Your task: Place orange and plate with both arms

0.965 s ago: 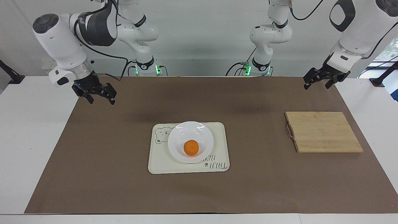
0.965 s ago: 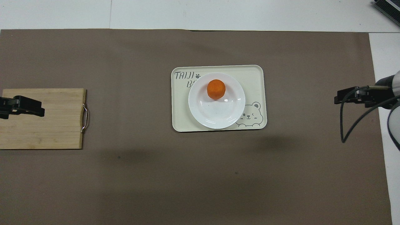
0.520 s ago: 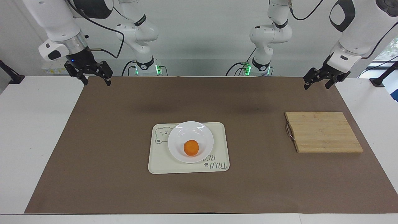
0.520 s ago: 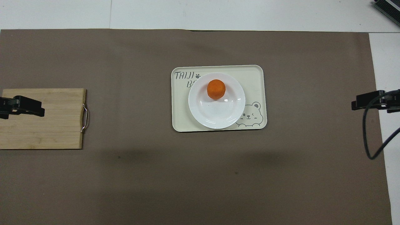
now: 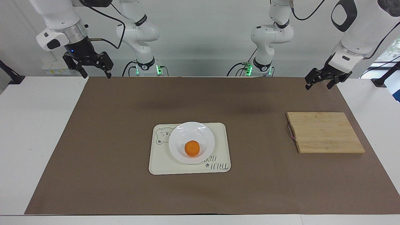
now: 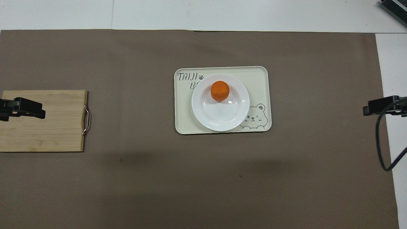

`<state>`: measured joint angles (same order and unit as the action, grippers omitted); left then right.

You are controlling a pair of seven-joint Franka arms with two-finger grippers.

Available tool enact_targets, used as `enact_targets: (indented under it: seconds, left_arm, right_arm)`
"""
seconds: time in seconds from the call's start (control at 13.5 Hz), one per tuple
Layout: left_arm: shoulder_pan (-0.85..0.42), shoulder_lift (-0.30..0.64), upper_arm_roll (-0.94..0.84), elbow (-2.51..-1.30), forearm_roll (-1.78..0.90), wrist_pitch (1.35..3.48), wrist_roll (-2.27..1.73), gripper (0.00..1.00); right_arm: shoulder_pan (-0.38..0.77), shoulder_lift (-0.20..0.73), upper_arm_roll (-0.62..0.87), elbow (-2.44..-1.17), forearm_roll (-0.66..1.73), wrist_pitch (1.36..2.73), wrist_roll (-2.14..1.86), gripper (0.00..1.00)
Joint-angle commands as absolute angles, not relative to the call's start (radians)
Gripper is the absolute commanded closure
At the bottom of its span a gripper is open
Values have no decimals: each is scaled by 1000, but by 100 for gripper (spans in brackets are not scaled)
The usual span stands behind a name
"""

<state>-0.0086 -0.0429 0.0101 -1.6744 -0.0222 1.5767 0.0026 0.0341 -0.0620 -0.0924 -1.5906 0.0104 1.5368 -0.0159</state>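
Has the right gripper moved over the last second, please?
Yes. The right gripper has risen and pulled back toward the robots, over the brown mat's edge, at the right arm's end.

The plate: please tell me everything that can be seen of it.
The plate is round, white, glossy and shallow, with a raised rim; it looks ceramic. It lies flat on the cream bear-print tray, mid-table, covering part of the printed letters. The orange rests in it, off centre, away from the robots. No gripper touches it.

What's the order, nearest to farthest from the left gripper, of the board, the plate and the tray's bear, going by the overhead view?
From the left gripper:
1. Board, under it at the left arm's end.
2. Plate, mid-table on the tray.
3. Bear, by the plate toward the right arm's end.
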Motion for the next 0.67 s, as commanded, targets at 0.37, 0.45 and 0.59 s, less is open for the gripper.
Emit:
enact_targets:
  seconds: [0.37,0.45,0.59]
  left_arm:
    - [-6,-66,9,-1697,-5,1589,5,0]
    - [-6,-66,9,-1697,-5,1589,5,0]
    - [-6,-66,9,-1697,-5,1589,5,0]
  right_arm:
    - [35,-84,-87,-1624,-18,1551,-51,0]
    - [35,-84,-87,-1624,-14,1548,-51,0]
    - [34,-84,-89,-1623,-8,1545,-51,0]
